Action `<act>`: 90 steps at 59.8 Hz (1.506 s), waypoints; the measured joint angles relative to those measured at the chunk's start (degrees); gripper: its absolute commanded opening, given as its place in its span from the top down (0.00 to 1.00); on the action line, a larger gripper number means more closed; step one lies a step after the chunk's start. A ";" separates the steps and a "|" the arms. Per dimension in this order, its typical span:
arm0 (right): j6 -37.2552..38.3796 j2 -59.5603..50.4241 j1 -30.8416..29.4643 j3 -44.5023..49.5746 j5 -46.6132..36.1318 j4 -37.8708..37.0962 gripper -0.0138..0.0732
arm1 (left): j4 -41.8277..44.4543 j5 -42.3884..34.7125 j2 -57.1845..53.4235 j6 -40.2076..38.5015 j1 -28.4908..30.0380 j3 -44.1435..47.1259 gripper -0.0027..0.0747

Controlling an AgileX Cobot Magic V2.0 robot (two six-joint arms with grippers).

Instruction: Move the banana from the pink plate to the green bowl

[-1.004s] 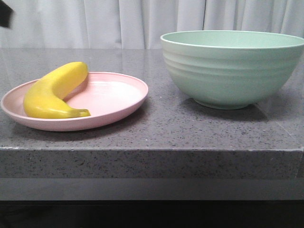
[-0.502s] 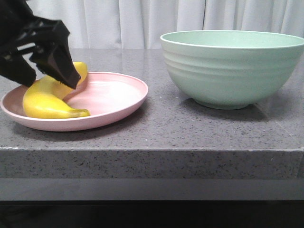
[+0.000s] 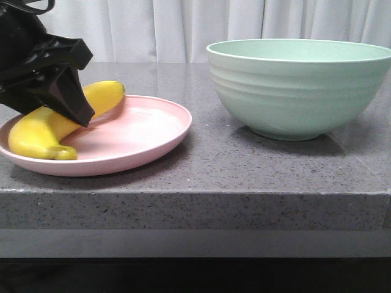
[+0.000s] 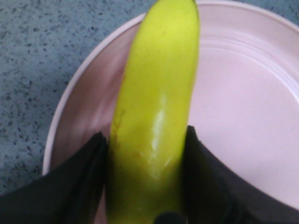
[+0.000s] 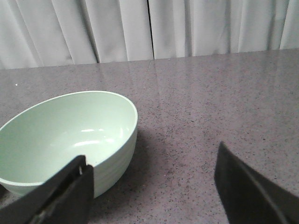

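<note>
The yellow banana point(image 3: 38, 133) lies on the pink plate point(image 3: 143, 131) at the left of the counter, stem end low at the plate's front rim and far end raised. My left gripper point(image 3: 70, 107) is shut on the banana's middle. In the left wrist view the black fingers point(image 4: 79, 177) press both sides of the banana point(image 4: 159, 79) over the plate point(image 4: 243, 102). The green bowl point(image 3: 299, 85) stands empty at the right. My right gripper point(image 5: 154, 163) is open and empty beside the bowl point(image 5: 65, 135); it is out of the front view.
The grey speckled counter point(image 3: 201, 159) has its front edge close below the plate and bowl. A white curtain point(image 3: 183, 27) hangs behind. Bare counter point(image 5: 210, 102) stretches beyond the bowl in the right wrist view.
My left gripper came down from the upper left and closed on the banana. The banana has swung, its stem end moving left, and the plate has shifted slightly.
</note>
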 measured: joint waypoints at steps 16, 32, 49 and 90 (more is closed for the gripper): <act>0.00 0.00 0.00 0.00 0.00 0.00 0.20 | 0.00 -6.71 0.12 0.00 -0.13 -1.86 0.83; 0.10 1.79 0.00 -0.63 0.04 9.63 0.20 | 0.00 -3.53 -1.23 0.10 -4.08 -13.15 0.83; 0.10 13.29 3.54 -6.12 2.34 28.22 0.20 | -0.10 -2.36 -2.19 0.32 -16.28 -19.13 0.83; -20.74 35.09 17.92 -18.60 -1.73 60.27 0.33 | -0.12 -1.01 -2.19 0.32 -22.47 -19.13 0.83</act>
